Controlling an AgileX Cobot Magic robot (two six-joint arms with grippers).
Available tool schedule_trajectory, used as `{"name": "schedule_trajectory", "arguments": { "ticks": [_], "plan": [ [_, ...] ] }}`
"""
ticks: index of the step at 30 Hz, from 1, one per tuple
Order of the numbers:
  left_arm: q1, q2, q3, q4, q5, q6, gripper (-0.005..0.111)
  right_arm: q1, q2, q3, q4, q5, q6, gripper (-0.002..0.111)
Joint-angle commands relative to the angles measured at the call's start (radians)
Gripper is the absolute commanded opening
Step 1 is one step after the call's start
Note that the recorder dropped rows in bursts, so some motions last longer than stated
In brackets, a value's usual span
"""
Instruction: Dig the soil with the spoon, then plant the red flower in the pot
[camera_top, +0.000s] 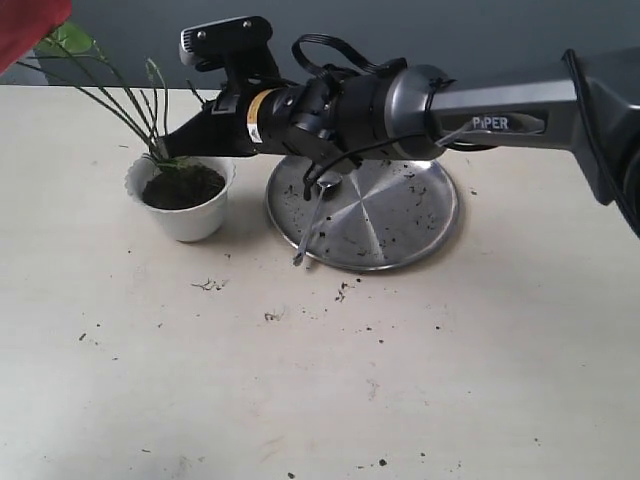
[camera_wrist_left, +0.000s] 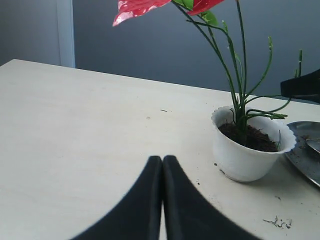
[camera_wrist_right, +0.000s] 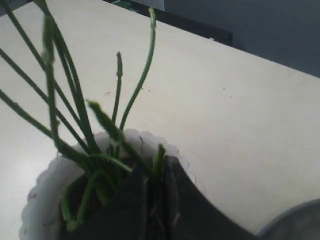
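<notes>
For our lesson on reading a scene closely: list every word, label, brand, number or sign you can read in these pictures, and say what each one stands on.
"PiPER": pale letters on a dark badge on the right arm, exterior view.
A yellow sticker on the same arm's wrist: any print is too small and blurred to read.
Pot, steel plate, spoon and table: no writing visible.
Left and right wrist views: no text at all.

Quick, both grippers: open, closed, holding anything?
Left gripper: closed, holding nothing.
Right gripper: closed on the red flower stems, over the pot.
</notes>
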Motion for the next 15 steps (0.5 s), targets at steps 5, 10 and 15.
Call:
{"name": "schedule_trajectory", "arguments": {
  "ticks": [5,10,15],
  "plan": [
    [-0.002,-0.005,0.003,0.002,0.001,-0.001,0.0,-0.01,0.033,0.135,0.009,0.022,-0.024,-0.001],
    [-0.002,-0.005,0.003,0.002,0.001,-0.001,0.0,-0.029,0.033,0.135,0.019,0.024,-0.024,-0.001],
    [-0.002,-0.005,0.003,0.002,0.001,-0.001,0.0,-0.049,0.021,0.135,0.029,-0.052,-0.017,-0.001]
  ]
}}
